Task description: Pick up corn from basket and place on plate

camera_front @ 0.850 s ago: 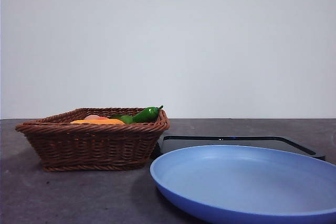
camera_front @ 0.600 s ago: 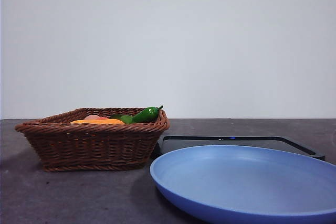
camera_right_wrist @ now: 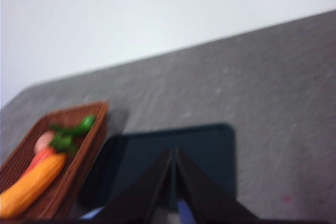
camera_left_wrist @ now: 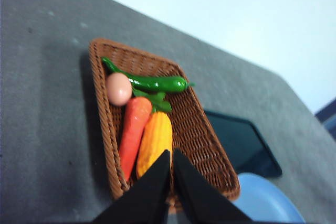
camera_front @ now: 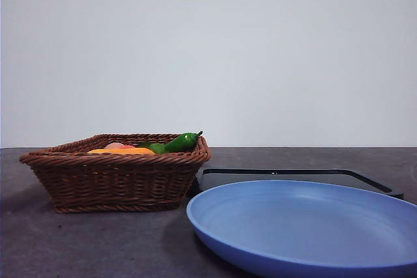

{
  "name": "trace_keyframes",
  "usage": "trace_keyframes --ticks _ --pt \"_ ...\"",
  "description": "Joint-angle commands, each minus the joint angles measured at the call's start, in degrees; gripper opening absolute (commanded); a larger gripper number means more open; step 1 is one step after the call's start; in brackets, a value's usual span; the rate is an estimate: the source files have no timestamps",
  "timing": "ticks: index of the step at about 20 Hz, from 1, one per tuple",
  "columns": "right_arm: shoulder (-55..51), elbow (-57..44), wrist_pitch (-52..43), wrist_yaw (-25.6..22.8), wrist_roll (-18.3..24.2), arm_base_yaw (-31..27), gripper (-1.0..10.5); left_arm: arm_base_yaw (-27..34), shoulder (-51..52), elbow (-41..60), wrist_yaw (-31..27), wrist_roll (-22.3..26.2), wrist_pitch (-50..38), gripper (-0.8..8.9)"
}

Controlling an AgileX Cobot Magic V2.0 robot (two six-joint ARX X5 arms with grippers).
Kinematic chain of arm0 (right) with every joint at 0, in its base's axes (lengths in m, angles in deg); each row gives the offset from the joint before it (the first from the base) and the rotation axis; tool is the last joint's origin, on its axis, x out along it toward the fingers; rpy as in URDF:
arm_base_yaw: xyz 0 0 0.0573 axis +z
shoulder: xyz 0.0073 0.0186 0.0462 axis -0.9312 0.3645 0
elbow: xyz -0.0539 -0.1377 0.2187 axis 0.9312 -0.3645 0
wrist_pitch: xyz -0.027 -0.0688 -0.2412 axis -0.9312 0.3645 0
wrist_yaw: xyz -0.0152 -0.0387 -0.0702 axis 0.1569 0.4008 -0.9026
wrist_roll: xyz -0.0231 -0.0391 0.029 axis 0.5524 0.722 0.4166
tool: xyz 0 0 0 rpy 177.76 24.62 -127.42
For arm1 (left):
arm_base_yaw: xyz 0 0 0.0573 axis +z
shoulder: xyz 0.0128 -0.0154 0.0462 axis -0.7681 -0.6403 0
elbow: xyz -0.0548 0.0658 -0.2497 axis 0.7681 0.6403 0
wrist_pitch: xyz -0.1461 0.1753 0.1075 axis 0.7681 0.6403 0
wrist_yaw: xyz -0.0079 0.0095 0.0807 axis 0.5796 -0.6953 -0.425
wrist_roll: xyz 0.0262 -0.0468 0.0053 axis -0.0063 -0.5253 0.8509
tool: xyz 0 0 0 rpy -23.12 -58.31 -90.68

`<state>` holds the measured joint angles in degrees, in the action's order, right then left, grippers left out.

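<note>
Lying in the dark brown woven wicker basket (camera_left_wrist: 207,145), the long bumpy orange-yellow corn (camera_left_wrist: 154,141) sits beside a smooth red-orange carrot (camera_left_wrist: 132,134), untouched. Reaching is the step in hand: the left gripper (camera_left_wrist: 171,157) is still short of the basket, fingers closed, and must judgeably open before descending. The right gripper (camera_right_wrist: 173,156), fingers closed, rises short of the flat black tray (camera_right_wrist: 157,156). The round, matte light blue plate (camera_front: 306,226) rests on the grey surface (camera_front: 98,245) nearby.

The corn (camera_left_wrist: 154,142) lies in the basket (camera_front: 117,177) beside a carrot (camera_left_wrist: 132,135). The plate (camera_front: 306,229) sits right of the basket, before a tray (camera_front: 293,177).
</note>
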<state>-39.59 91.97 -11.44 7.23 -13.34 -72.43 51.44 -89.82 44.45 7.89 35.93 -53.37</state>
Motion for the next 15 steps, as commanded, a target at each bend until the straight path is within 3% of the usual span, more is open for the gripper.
trace_keyframes --ticks 1,5,10,15 --pt "4.5 4.44 4.15 4.37 5.55 -0.04 0.0 0.07 -3.72 -4.48 2.08 7.54 3.74 0.07" --pt "10.75 10.36 13.16 10.03 11.47 0.31 0.0 -0.2 -8.85 -9.7 5.29 13.14 10.23 0.07" --pt "16.57 16.24 23.65 10.91 17.14 2.54 0.0 -1.97 -13.33 -13.42 6.54 16.81 16.28 0.07" --pt "20.02 18.01 27.08 10.82 18.62 5.9 0.0 -4.96 -15.8 -13.99 6.58 17.9 17.51 0.07"
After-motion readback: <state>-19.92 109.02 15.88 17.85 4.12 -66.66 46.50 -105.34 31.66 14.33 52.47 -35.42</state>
